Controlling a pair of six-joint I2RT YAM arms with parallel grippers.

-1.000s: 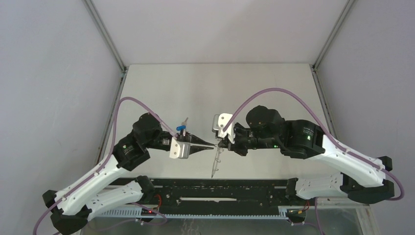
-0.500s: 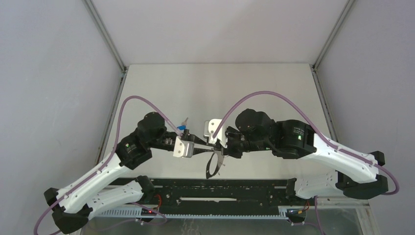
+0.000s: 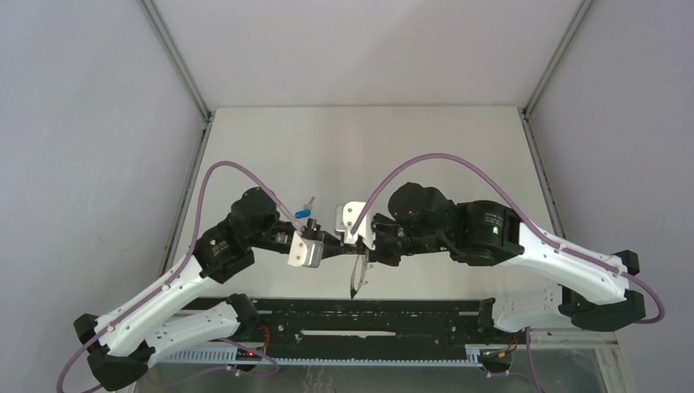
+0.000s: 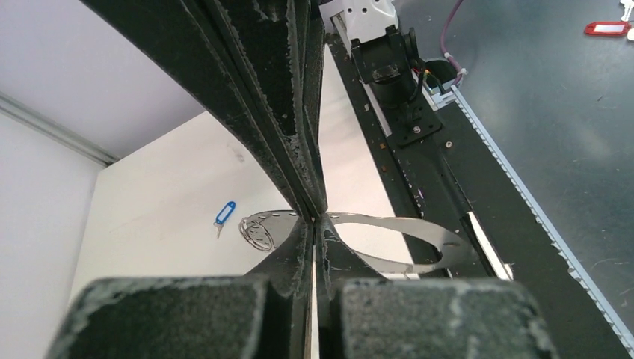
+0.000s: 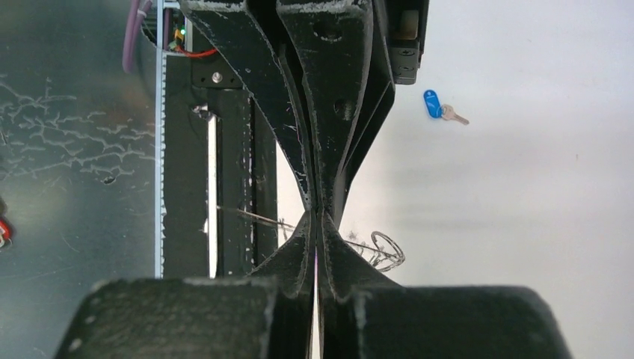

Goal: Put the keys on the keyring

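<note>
The keyring (image 3: 356, 282), a thin grey metal hoop, hangs above the table's near edge between the two arms. My left gripper (image 3: 340, 244) and my right gripper (image 3: 366, 248) meet tip to tip at its upper rim, and both are shut on it. In the left wrist view the flat band of the keyring (image 4: 396, 228) curves right from my shut left gripper (image 4: 318, 218), and a wire loop (image 4: 258, 233) hangs from it at the left. The right wrist view shows the keyring (image 5: 250, 215) edge-on beside my right gripper (image 5: 318, 213). One blue-tagged key (image 3: 304, 212) (image 4: 224, 212) (image 5: 433, 104) lies on the table behind my left wrist.
A black rail (image 3: 368, 315) with the arm bases runs along the near edge, just below the hanging hoop. Grey walls (image 3: 98, 164) close in the white table (image 3: 368, 155) on the left, right and back. Purple cables (image 3: 425, 160) arch over both arms.
My right gripper has shifted slightly left. The hoop has swung from edge-on to partly open to the camera. My left jaws parted briefly and have shut again on the rim.
</note>
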